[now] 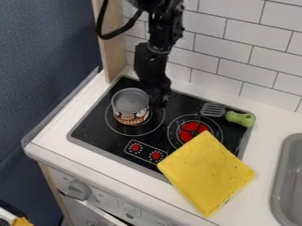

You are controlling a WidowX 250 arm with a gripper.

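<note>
My gripper (158, 98) hangs low over the back left part of the black stove, close beside the right side of an open can (131, 110). The can is metal with a printed label and stands upright on the left burner; its inside looks grey. Whether the gripper touches the can's rim, I cannot tell. A yellow cloth (205, 173) lies over the stove's front right corner and the counter, partly covering the right burner. Behind it, at the back right of the stove, rests a spatula (226, 113) with a green handle and dark slotted head.
The stove (94, 129) is set in a white counter (56, 128). A grey sink (283, 176) lies at the right edge. White wall tiles stand behind, and a wooden post (112, 53) rises at the back left.
</note>
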